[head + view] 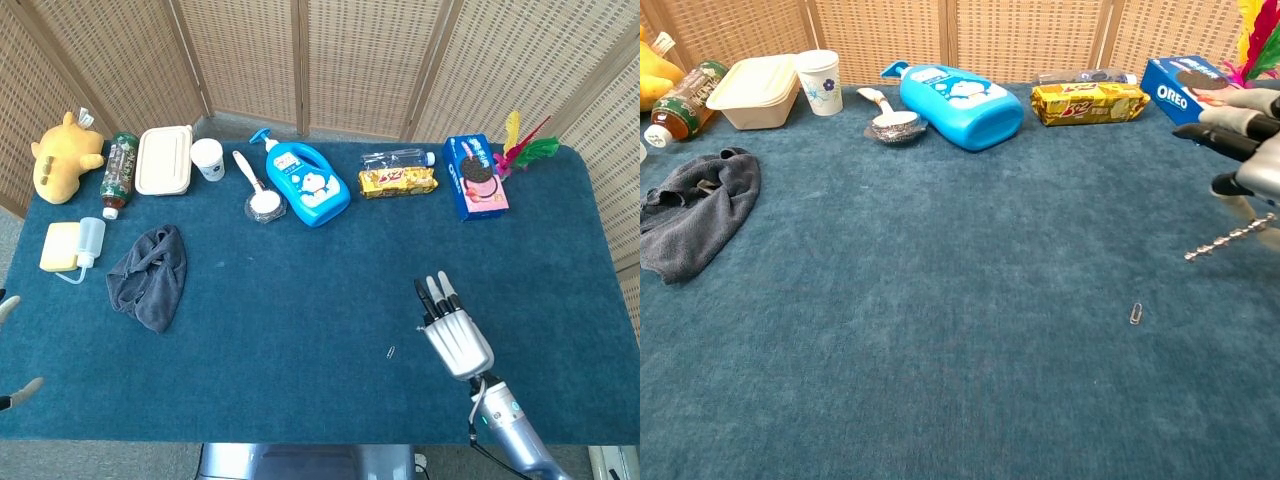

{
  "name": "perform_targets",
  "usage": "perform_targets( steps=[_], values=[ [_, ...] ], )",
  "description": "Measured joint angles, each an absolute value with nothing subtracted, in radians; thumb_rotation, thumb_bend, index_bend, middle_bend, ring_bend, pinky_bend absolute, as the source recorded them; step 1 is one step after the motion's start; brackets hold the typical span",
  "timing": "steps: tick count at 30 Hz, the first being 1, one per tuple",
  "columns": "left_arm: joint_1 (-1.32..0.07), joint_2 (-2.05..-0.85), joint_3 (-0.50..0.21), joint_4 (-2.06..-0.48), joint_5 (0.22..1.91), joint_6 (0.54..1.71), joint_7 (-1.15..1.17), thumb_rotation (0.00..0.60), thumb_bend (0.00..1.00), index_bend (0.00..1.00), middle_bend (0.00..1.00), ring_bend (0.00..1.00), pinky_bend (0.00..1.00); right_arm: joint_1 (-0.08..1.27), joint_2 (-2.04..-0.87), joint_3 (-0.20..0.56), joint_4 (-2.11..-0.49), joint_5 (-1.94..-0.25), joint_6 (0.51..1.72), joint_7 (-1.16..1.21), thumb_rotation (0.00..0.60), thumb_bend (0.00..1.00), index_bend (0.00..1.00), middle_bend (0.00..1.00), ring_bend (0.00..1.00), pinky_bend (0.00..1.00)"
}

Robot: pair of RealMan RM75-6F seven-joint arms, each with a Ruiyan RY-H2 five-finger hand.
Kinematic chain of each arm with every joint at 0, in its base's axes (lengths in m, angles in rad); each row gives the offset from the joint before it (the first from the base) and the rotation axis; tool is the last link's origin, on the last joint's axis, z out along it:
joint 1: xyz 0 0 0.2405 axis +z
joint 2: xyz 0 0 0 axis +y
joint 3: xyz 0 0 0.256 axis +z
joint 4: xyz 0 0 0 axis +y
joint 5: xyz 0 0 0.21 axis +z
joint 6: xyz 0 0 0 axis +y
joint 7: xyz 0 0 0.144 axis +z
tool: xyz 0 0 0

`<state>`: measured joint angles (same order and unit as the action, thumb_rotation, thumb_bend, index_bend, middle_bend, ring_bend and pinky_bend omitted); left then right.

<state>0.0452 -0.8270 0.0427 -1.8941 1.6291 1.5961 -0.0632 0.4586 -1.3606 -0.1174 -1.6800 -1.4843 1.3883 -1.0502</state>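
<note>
Drill bit (1230,241) hangs pinched in my right hand (455,335), thumb and a finger closed on its far end, the rest of the fingers stretched out straight; it tilts above the blue table cloth (940,330) without touching it. Just below and left of its tip lies a paper clip (1136,313). Behind my hand stands the Oreo box (1185,88), with the yellow biscuit pack (1088,102) beside it. My left hand (12,345) barely shows at the table's edge; I cannot tell its grip.
</note>
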Motion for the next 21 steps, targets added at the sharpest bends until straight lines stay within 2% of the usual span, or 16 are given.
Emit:
perform_targets(
  steps=[11, 21],
  values=[
    [0.042, -0.837, 0.044, -1.902, 1.627, 1.586, -0.035, 0.600, 0.21, 0.00, 0.00, 0.00, 0.00, 0.412, -1.310, -0.162, -1.638, -1.640, 1.442, -0.998, 0.600, 0.45, 0.72, 0.07, 0.00, 0.08],
    [0.041, -0.842, 0.046, -1.905, 1.629, 1.581, -0.022, 0.600, 0.21, 0.00, 0.00, 0.00, 0.00, 0.388, -1.287, -0.178, -1.535, -1.748, 1.458, -0.902, 0.600, 0.45, 0.71, 0.07, 0.00, 0.09]
  ],
)
